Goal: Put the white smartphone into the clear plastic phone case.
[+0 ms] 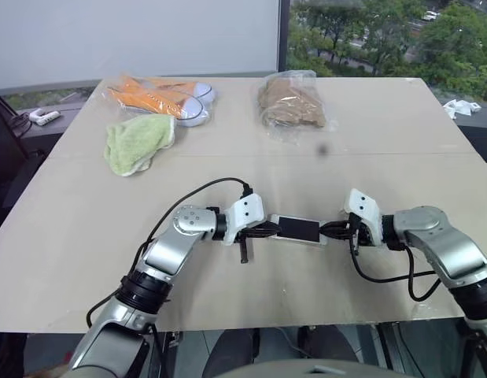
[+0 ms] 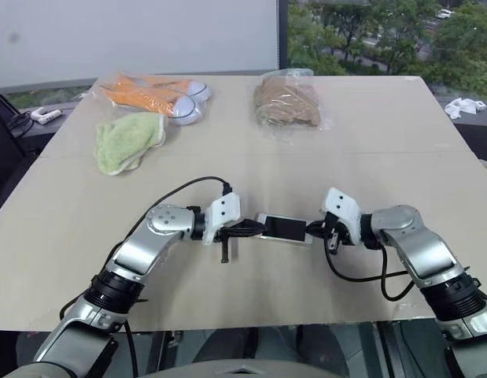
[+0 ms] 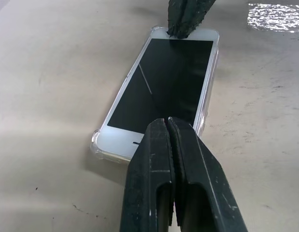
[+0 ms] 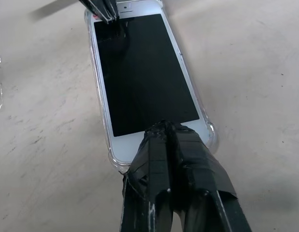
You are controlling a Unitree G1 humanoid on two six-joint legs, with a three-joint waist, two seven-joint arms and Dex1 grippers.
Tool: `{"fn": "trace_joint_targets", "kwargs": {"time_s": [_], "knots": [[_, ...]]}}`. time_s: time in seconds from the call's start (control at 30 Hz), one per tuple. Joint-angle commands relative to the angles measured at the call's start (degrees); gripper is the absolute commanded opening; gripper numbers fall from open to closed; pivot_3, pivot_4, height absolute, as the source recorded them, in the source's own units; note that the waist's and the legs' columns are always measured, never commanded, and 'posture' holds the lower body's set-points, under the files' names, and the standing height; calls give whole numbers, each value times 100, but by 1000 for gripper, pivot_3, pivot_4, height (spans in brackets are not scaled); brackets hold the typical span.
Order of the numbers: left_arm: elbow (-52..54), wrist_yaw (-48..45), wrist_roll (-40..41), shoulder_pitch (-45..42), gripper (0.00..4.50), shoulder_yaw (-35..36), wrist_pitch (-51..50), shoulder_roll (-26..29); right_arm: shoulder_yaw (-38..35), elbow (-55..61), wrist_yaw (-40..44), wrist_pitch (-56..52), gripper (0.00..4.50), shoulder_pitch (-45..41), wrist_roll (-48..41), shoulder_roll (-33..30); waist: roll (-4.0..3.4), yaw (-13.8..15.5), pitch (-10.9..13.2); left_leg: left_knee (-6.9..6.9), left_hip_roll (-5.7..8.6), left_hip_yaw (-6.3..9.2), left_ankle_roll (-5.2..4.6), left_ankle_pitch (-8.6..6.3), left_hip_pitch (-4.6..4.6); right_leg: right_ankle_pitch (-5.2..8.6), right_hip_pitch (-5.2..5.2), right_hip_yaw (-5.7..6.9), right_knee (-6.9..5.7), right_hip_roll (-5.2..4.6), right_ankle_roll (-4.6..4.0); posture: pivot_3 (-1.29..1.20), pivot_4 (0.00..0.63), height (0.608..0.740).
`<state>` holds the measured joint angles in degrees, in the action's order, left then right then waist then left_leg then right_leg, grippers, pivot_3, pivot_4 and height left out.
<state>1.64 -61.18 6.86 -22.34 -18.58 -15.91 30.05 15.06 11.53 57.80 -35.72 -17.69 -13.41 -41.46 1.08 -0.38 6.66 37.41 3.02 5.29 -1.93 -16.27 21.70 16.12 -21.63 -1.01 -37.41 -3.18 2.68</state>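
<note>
White smartphone [image 3: 161, 89] lies screen up inside the clear plastic phone case [image 3: 95, 142] on the near middle of the table [image 1: 86, 236], and the closed left gripper [image 3: 168, 126] and closed right gripper [image 4: 167, 129] press its two ends, so probably only final seating remains.

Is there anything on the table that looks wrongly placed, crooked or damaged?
Nothing stands out. The white smartphone lies flat, screen up, inside the clear plastic phone case, whose rim shows evenly along its edges. The shut left end effector and right end effector press on its two ends.
</note>
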Motion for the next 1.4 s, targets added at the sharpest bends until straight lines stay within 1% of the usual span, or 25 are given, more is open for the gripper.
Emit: {"fn": "trace_joint_targets", "kwargs": {"time_s": [0.03,0.17,0.4,0.63,0.77,0.83,0.93,1.03,1.1,1.27,1.4], "knots": [[106,-11,-30,-30,69,-42,15,10,473,-50,64,-524,0,437,94,-104,-6,15,4,0,0,0,0,0,3,0,-3,0,1,0,0,0,150,740],[83,-13,-47,-43,69,-66,24,-9,383,315,164,-713,0,526,-109,-252,-17,40,12,-5,0,1,1,1,8,0,-4,2,15,0,0,0,150,740],[60,-19,-61,-60,69,-82,33,-25,520,601,281,-926,0,732,-203,-578,-21,128,14,-21,0,7,22,12,24,0,-7,11,57,1,1,0,150,740],[47,-39,-65,-59,69,-98,56,-24,586,794,382,-690,0,761,-299,-591,-20,132,14,-22,2,10,21,11,28,0,-4,14,65,0,2,0,150,740],[41,-49,-67,-57,69,-97,66,-18,518,1024,516,-650,0,795,-515,-557,-20,123,14,-21,2,10,21,11,28,0,-3,15,64,1,2,0,150,740],[42,-52,-74,-55,69,-101,71,-22,538,1031,496,-640,0,814,-455,-596,-20,119,14,-21,2,10,21,11,28,0,-4,15,62,2,2,0,150,740],[39,-63,-83,-50,69,-98,81,-35,549,909,455,-96,0,838,-130,-629,-21,116,16,-21,1,10,21,11,29,0,-4,15,61,3,2,0,150,740],[18,-83,-96,-43,69,-119,98,-38,386,909,454,342,0,847,-198,-463,-24,115,23,-13,1,9,21,12,28,-1,-3,14,56,4,3,0,150,740],[-8,-90,-114,-44,69,-142,120,-37,357,944,491,514,0,866,-206,-459,-26,124,45,-8,2,8,21,12,28,-2,-4,13,51,4,4,0,150,740],[-47,-81,-117,-62,69,-166,153,-41,374,826,422,616,0,954,-4,-581,-47,120,62,0,6,8,21,12,28,-3,-6,12,33,2,5,0,150,740],[-63,-80,-121,-55,69,-173,167,-42,155,885,405,609,0,938,-293,-449,-48,119,63,2,7,7,22,13,28,-3,-5,12,33,2,6,0,150,740]]}}
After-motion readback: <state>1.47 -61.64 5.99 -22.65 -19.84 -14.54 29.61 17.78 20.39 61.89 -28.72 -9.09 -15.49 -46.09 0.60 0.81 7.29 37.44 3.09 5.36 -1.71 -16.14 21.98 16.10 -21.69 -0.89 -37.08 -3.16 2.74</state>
